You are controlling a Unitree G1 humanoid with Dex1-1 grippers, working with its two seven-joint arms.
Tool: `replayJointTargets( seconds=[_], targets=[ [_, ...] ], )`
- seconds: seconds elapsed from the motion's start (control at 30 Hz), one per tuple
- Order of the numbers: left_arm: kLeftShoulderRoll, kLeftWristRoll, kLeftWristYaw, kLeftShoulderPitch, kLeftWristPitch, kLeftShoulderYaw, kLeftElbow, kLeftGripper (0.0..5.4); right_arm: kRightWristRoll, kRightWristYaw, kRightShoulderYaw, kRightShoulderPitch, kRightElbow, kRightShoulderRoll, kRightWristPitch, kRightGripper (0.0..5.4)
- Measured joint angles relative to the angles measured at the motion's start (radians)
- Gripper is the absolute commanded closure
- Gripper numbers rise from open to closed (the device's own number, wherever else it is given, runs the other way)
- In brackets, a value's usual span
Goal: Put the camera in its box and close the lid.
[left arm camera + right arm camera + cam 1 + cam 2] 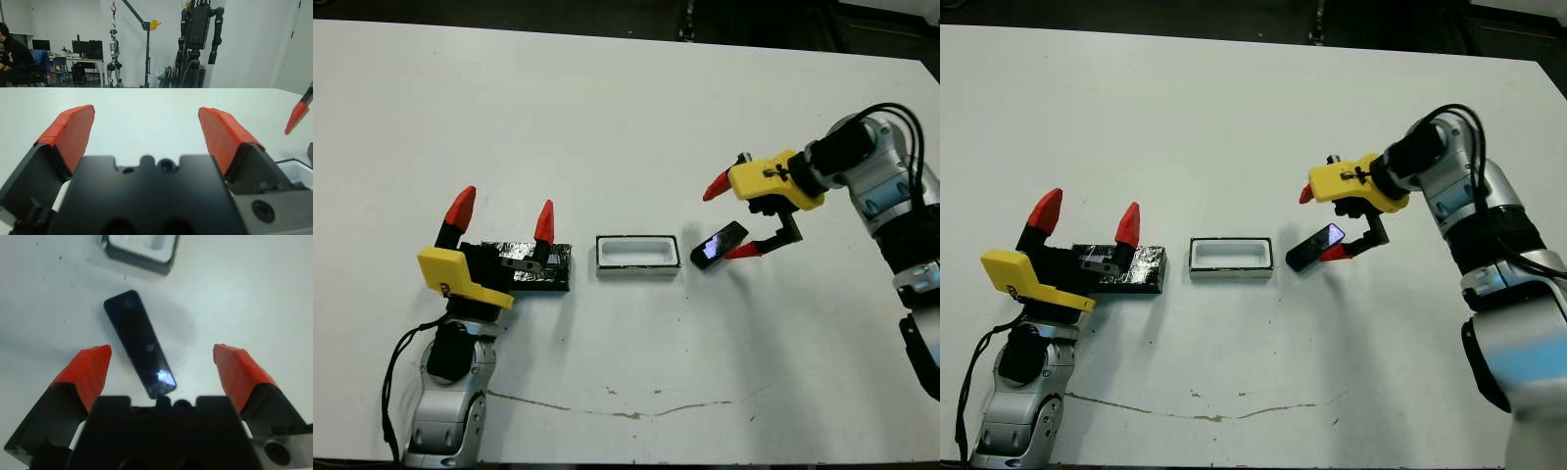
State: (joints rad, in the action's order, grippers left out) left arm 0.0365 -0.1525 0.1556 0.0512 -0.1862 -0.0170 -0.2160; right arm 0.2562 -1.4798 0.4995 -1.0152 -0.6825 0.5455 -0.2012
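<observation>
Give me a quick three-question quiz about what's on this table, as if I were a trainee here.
1. True or false: the camera already lies inside the box.
2. Which gripper is poised over the camera? A) left gripper B) right gripper C) neither
3. Fill in: the lid lies on the table on the box's ____ side, by the robot's own left and right.

Key:
1. False. The camera lies on the table just beside the box, and the box is empty.
2. B. Its fingers stand open either side of the camera, not touching it.
3. Left, beneath the open left gripper.
</observation>
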Motion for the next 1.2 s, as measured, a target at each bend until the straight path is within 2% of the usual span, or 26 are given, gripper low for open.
replayJointTargets(
  seconds=[0.23,0.4,0.5,0.6,0.77,1.2],
  targets=[
    [0.000,0.001,-0.004,0.000,0.000,0.000,0.000,0.01,0.038,0.006,0.016,0.004,0.004,-0.007,0.019,0.02],
    [0.001,0.003,-0.003,0.000,0.000,0.000,0.000,0.01,0.035,0.014,0.016,0.014,0.004,-0.008,0.011,0.02],
    [0.001,0.005,-0.003,0.000,0.000,0.001,0.000,0.00,0.033,0.014,0.014,0.015,0.004,-0.009,0.034,0.01],
    [0.001,0.005,-0.003,0.001,0.000,0.001,0.000,0.00,0.012,0.015,-0.004,0.026,-0.002,-0.013,0.053,0.32],
    [0.001,0.005,-0.003,0.001,0.000,0.001,0.000,0.00,-0.045,0.020,-0.050,0.052,-0.039,-0.027,0.039,0.99],
    [0.000,0.007,-0.004,0.009,0.000,0.002,0.000,0.00,-0.092,0.032,-0.084,0.081,-0.074,-0.043,0.045,2.87]
  ],
)
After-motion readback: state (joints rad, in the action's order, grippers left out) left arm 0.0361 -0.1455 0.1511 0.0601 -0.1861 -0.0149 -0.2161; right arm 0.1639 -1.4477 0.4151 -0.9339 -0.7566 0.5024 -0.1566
